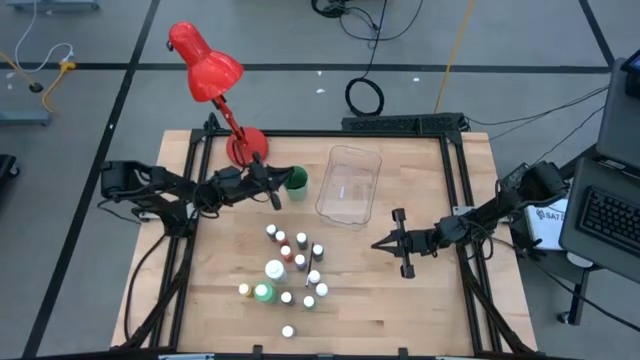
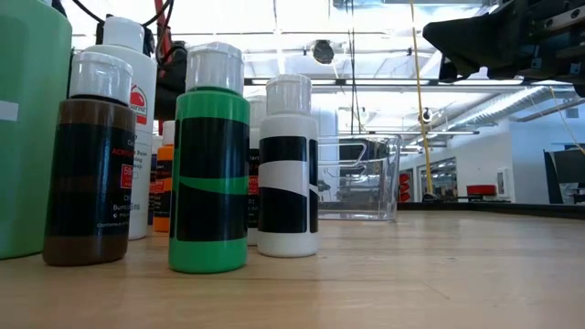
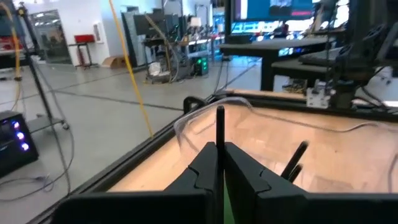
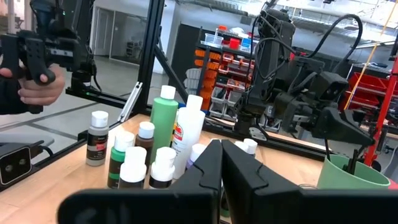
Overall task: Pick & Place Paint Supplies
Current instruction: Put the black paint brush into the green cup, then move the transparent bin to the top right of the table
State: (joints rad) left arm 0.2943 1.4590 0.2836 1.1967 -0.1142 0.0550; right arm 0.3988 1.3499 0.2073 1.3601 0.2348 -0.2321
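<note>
The small white-capped paint bottles stand in a cluster on the table's near middle, together with a bigger white bottle and a green one. In the low view a brown bottle, a green bottle and a white bottle stand close by. My left gripper hovers at the green cup and is shut on a thin dark brush. More brushes lean in the cup. My right gripper is shut and empty, to the right of the bottles. My left gripper pinches the thin dark brush's handle between its two fingers. The handle sticks up straight past the fingertips. The brush's lower part is hidden behind the fingers, above the green cup.
A clear plastic tray lies right of the green cup, in the table's far middle. A red desk lamp stands at the far left corner. Bare wood lies between the bottles and my right gripper. A person's hand shows beyond the table.
</note>
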